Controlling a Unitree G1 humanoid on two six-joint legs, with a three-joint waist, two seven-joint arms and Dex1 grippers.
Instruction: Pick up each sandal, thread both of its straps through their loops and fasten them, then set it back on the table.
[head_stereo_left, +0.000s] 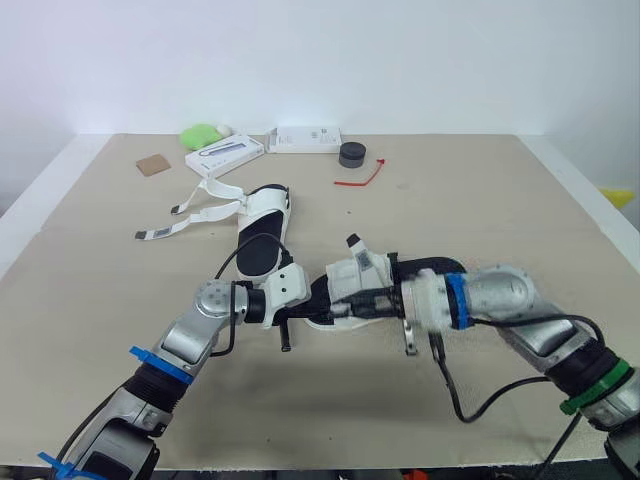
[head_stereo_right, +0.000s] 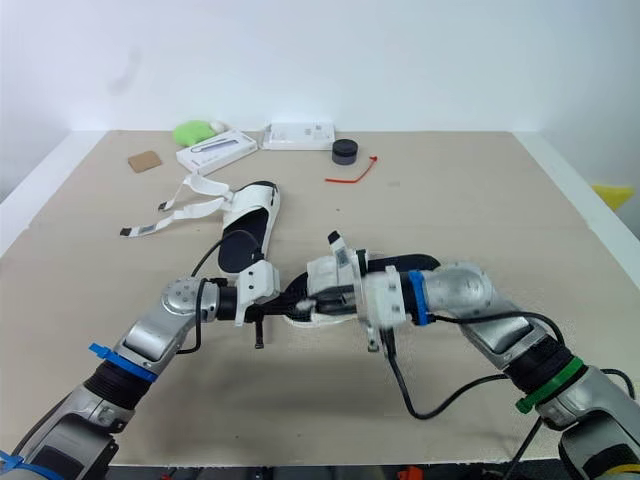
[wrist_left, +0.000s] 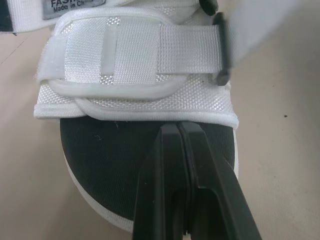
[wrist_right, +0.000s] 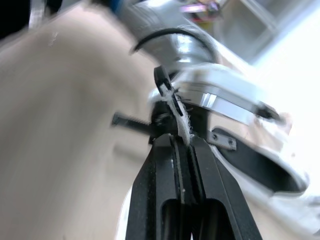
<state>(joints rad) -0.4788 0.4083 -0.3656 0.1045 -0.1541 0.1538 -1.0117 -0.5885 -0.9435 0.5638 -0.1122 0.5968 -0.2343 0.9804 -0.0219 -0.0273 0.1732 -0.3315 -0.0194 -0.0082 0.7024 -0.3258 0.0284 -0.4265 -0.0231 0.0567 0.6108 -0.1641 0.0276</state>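
A white sandal (head_stereo_left: 352, 278) with a black footbed lies at the table's middle, between my two grippers. My left gripper (head_stereo_left: 310, 297) is shut, and its tips rest against the black footbed (wrist_left: 125, 160) just below a still unfastened white strap (wrist_left: 135, 60). From the other side, my right gripper (head_stereo_left: 375, 300) is shut on the edge of a white strap (wrist_right: 183, 122) of this sandal. A second white sandal (head_stereo_left: 262, 238) lies further back on the left, its two straps (head_stereo_left: 195, 222) loose and spread out on the table.
Along the far edge sit a green object (head_stereo_left: 200, 135), two flat white boxes (head_stereo_left: 224, 153) (head_stereo_left: 305, 139), a small black round pot (head_stereo_left: 351, 154), a red tie (head_stereo_left: 362, 177) and a brown card square (head_stereo_left: 153, 164). The beige table (head_stereo_left: 500, 200) is bare on the right.
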